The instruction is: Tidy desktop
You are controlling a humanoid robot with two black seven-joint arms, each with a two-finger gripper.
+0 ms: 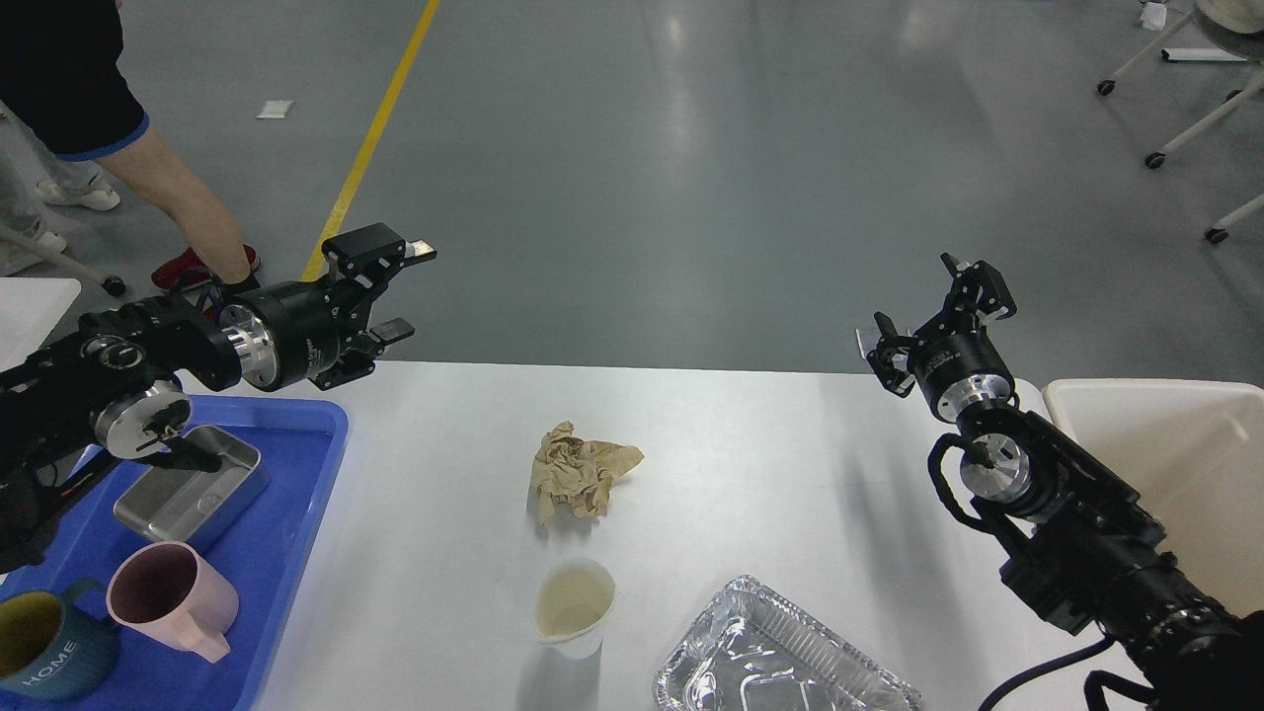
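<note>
The table point(790, 474) filled the lower view, broad and pale, its far edge against the grey floor; a blue tray point(286, 553) lay on its left end and a cream bin point(1165, 434) stood at its right; the tray held a steel tin point(212, 494), a pink mug point(168, 597) and a dark mug point(39, 657); a foil dish point(770, 657) sat at the near edge, a paper cup point(575, 604) beside it, and a crumpled brown napkin point(578, 472) lay mid-table. The left tool point(407, 291) hung above the table's far left corner, fingers spread and empty; the right tool point(938, 306) was raised near the bin, fingers likewise parted and empty. The step looked like a reach for loose rubbish, probably the napkin; that would call for the left tool to swing right, come down over the napkin and close on it.
</note>
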